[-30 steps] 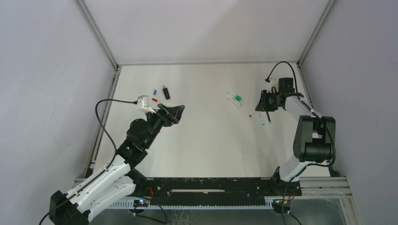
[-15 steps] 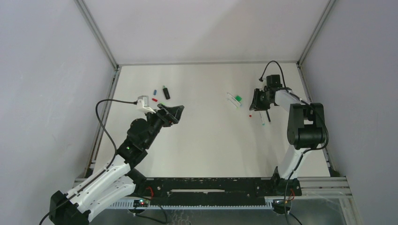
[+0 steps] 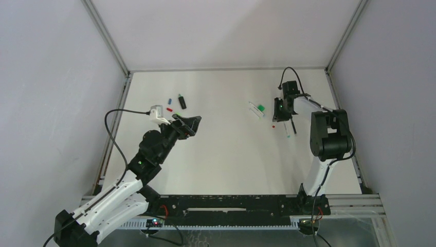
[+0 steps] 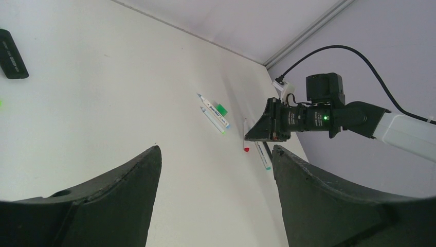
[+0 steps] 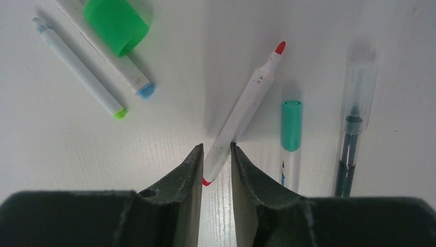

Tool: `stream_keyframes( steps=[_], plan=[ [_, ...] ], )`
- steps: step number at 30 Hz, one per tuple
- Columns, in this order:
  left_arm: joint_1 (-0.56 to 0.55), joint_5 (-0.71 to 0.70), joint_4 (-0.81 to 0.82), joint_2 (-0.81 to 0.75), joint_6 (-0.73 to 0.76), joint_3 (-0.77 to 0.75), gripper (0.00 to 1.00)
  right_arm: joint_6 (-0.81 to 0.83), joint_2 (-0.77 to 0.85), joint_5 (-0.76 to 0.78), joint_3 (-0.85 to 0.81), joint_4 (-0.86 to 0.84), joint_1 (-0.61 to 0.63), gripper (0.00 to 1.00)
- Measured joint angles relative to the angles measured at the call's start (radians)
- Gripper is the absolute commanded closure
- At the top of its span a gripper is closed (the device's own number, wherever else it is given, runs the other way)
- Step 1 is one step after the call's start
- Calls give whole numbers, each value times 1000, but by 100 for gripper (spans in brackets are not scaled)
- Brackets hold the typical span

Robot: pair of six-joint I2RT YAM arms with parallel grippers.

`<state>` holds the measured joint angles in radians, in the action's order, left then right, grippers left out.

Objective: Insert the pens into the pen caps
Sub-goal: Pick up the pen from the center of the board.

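left gripper (image 4: 216, 149): jaws spread wide with nothing between them; it hangs above the left half of the table (image 3: 231, 154)
right gripper (image 5: 216, 146): jaws drawn narrow and still part open around the lower barrel of the red-tipped pen (image 5: 249, 95); low over the far right of the table
red-tipped pen: white barrel; bare red tip pointing away from the fingers; no cap on it
teal-capped pen (image 5: 291, 123): just right of the red-tipped pen, apart from it; teal cap seated on the white barrel
dark pen (image 5: 351, 134): thin, clear at its far end; right of the teal-capped pen and roughly in line with it
green cap (image 5: 117, 23): left of the red-tipped pen; touching the blue-ended pen (image 5: 131, 77)
green-ended pen (image 5: 82, 69): thin; alongside the blue-ended pen, on its left
black marker (image 3: 181, 101): far left of the table, beyond the left gripper
blue cap (image 3: 169, 100); red cap (image 3: 169, 109): loose on the table just left of the black marker; well apart from the pens on the right
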<state>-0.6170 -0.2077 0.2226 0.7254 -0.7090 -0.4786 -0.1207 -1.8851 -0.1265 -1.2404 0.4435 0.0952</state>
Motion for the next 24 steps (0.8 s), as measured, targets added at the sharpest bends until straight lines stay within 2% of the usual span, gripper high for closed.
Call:
stream_keyframes(
  steps=[10, 13, 16, 20, 24],
  plan=[
    [1, 0, 0, -15, -10, 0, 18, 10, -11, 55, -2, 56, 3, 63],
    [1, 0, 0, -17, -11, 0, 18, 12, -12, 62, -2, 59, 3, 70],
    [1, 0, 0, -22, -18, 0, 18, 20, -15, 66, -3, 59, 3, 85],
    [2, -1, 0, -32, -27, 0, 18, 32, -19, 64, -8, 64, 2, 99],
    [2, 0, 13, -36, -45, 5, 17, 42, -19, 41, -9, 65, -11, 100]
  ],
)
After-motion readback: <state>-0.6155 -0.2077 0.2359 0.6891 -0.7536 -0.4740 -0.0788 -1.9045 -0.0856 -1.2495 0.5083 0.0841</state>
